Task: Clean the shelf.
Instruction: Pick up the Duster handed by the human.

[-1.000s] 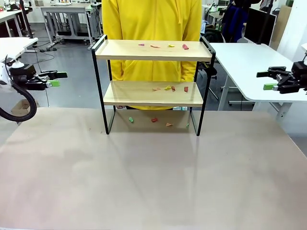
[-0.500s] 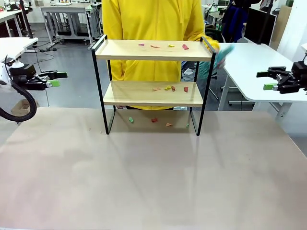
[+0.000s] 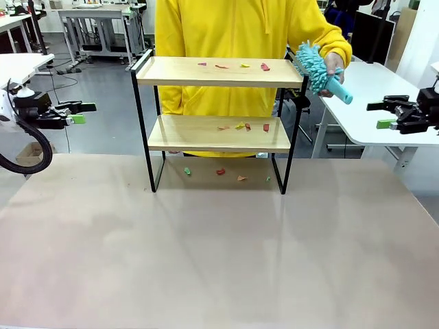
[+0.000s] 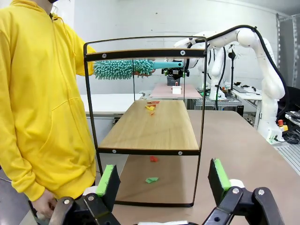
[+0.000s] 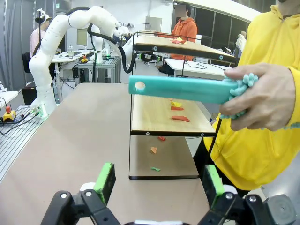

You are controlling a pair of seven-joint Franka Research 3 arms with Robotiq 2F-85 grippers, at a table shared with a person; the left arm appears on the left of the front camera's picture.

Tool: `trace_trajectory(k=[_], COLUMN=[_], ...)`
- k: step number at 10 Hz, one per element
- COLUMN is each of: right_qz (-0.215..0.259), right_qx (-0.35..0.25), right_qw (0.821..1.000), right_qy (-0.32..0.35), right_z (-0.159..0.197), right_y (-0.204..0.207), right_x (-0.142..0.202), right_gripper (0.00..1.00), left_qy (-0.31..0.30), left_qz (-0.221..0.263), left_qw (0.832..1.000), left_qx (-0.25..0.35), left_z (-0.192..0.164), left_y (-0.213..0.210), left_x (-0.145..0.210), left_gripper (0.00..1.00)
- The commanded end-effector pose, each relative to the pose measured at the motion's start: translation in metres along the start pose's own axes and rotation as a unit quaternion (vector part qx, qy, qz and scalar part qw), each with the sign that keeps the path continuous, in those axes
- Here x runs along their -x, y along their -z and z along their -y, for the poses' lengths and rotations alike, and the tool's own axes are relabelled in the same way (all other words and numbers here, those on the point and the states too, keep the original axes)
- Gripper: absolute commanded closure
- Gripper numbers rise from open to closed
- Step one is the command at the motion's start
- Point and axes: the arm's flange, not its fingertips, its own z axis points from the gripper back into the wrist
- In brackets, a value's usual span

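Probably paper scraps (image 3: pixel 265 67) on shelf (image 3: pixel 185 134)

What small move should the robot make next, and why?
Probably advance the open right end effector toward the handle of the turquoise fluffy duster, which the person's hand holds out handle-first toward it; coloured scraps lie on the two-tier wooden shelf.

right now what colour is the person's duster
The duster is teal; clearest in the right wrist view.
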Motion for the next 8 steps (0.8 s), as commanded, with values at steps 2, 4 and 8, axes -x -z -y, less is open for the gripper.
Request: trace_trajectory(k=[2, 4, 8], right_qz=[-0.001, -0.001, -0.001], right_qx=[0.002, 0.002, 0.002], right_qw=[1.0, 1.0, 1.0], right_qy=[-0.005, -0.005, -0.005], right_z=[0.001, 0.001, 0.001], right_y=[-0.0002, -0.0002, -0.0002], right_x=[-0.0014, -0.0014, -0.0014], right_gripper=[0.0, 0.0, 0.0], left_qy=[0.007, 0.007, 0.007], left_qz=[-0.001, -0.001, -0.001], left_qw=[1.0, 1.0, 1.0], left_qx=[-0.001, -0.001, -0.001], left_z=[-0.001, -0.001, -0.001], left_y=[-0.0009, -0.0009, -0.0009], left_x=[-0.0014, -0.0014, -0.0014], left_gripper=[0.0, 0.0, 0.0])
